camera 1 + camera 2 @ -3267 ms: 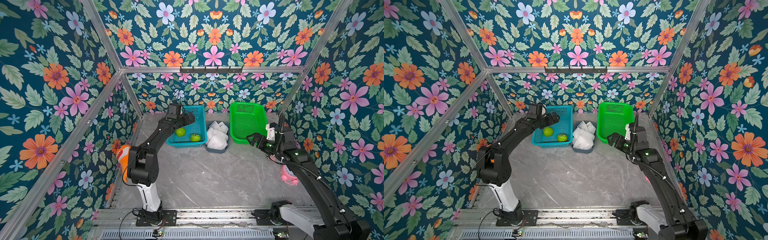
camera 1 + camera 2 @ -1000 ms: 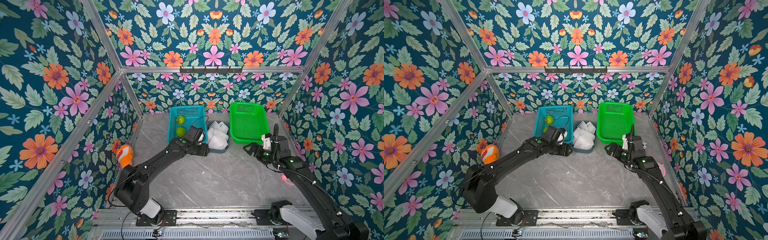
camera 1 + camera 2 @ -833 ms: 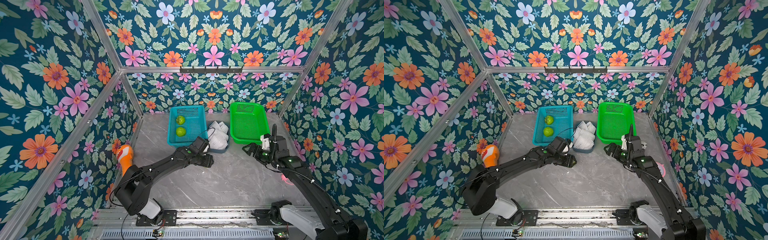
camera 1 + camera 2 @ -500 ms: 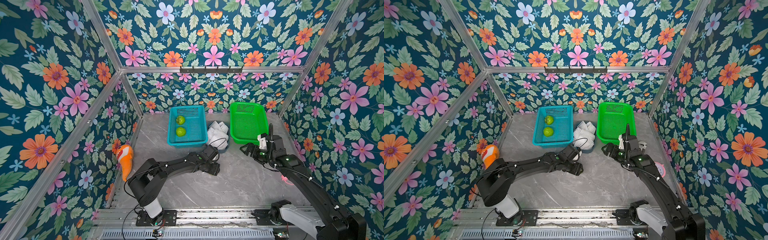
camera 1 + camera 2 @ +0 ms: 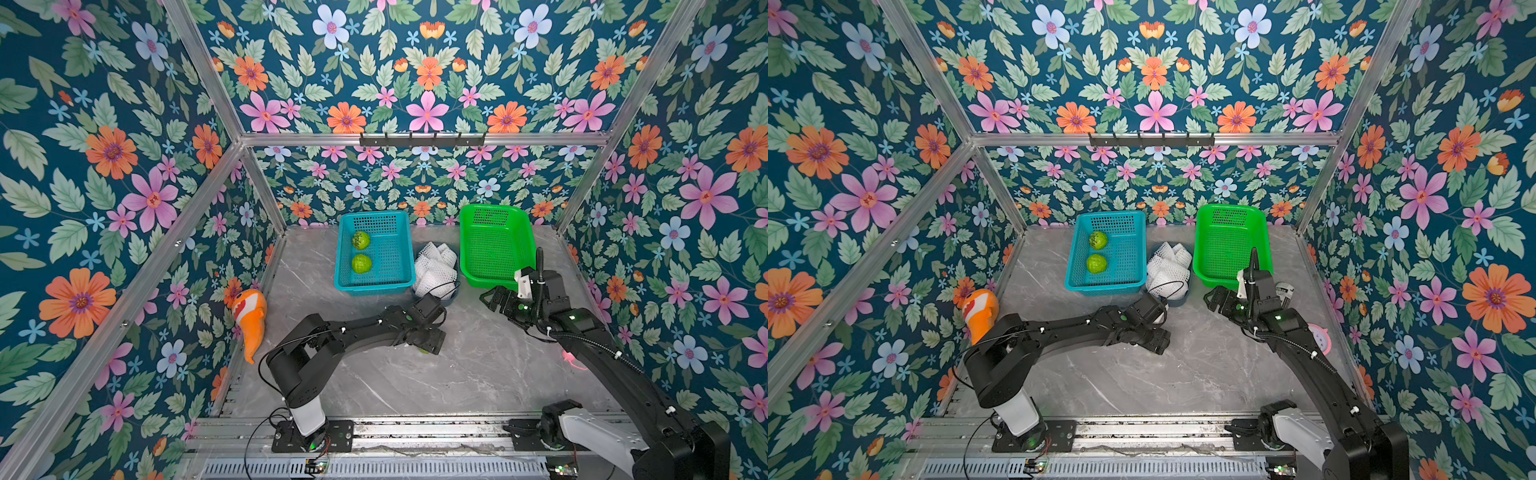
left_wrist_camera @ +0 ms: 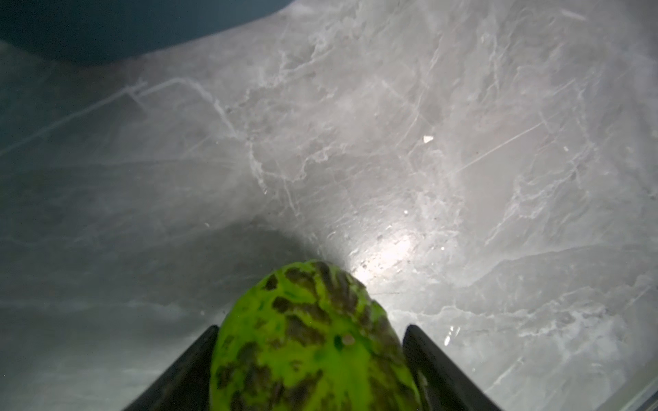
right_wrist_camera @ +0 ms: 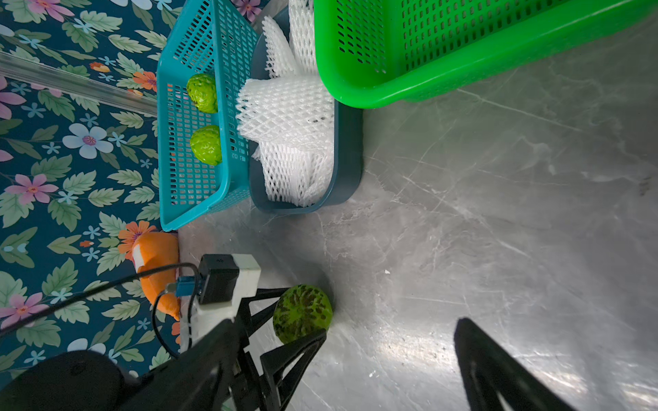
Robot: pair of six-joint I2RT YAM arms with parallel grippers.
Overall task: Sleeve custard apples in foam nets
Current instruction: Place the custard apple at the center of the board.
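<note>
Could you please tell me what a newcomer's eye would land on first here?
The loud floral wallpaper on the walls strikes first. Next come the bright green perforated plastic basket and the teal perforated plastic basket at the back of the grey marble table, the teal one holding two bumpy green custard apples. A dark-patched third custard apple sits on the table between the fingers of the left end effector.

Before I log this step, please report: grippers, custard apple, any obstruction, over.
Left gripper around custard apple on table, grip unclear. Right gripper open, empty. Foam nets in tray. Nothing in the way.
</note>
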